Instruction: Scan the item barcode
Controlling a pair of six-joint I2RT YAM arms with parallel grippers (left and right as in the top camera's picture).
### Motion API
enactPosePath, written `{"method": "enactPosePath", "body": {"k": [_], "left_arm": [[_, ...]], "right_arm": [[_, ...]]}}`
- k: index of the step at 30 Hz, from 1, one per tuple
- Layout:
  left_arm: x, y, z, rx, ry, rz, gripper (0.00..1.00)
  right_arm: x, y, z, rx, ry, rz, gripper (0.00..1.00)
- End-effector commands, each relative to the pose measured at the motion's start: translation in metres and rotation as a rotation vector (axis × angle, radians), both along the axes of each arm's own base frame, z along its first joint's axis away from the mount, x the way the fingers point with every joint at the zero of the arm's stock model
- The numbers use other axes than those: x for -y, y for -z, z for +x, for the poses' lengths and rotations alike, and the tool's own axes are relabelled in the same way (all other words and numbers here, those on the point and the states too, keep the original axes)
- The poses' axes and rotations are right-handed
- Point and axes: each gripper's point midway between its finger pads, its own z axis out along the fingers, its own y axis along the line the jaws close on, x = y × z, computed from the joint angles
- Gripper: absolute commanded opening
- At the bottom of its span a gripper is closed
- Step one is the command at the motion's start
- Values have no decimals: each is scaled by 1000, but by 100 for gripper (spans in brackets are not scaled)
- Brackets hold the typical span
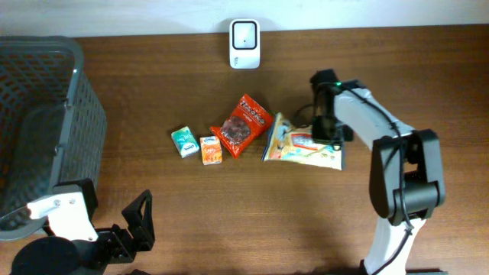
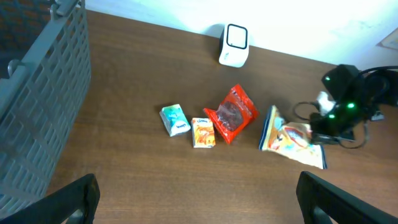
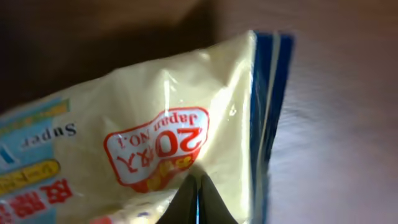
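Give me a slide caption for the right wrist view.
Closed right tool poised at a cream snack bag with a red Japan No.1 badge on the wooden table.

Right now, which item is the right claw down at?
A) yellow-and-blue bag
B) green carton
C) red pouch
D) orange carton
A: in the overhead view the right claw sits at the right end of the yellow-and-blue bag, and that bag's print fills the right wrist view.
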Motion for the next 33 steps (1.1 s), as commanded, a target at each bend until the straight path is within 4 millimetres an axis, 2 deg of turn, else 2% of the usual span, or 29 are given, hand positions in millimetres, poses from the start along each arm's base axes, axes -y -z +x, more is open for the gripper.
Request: {"method": "enactPosePath", "body": {"k": [1,4,7,9,15,18,21,24,28,31,33], "left_arm": [[1,1,0,-4,-4,-10,99],[1,1,0,-4,-4,-10,99],[1,1,0,-4,-4,-10,99],[1,1,0,-4,-4,-10,99],[1,1,0,-4,-4,-10,99],[1,1,0,-4,-4,-10,99],[1,1,0,-4,-4,-10,99],[1,1,0,-4,-4,-10,99],[1,1,0,-4,-4,-10,99],[1,1,0,-5,-4,-10,99],[1,1,0,-4,-4,-10,99]], "right_arm": [[23,-38,20,38,56,-55,4],[9,-68,26,34,21,19,4],[-33,-88,29,26,-103,239,4],[-56,-91,26,19,-159,354,4],[-86,-75,15,-24,-237,387,4],[-102,-60,14,-14,-279,388,4],[-111,-45,13,-2,-247,389,4],[-118,-24,18,42,-185,400,4],[-144,-2,32,151,-236,481,4],[-151,-2,37,182,-279,487,4],[-150,-16,40,195,-301,482,4]]}}
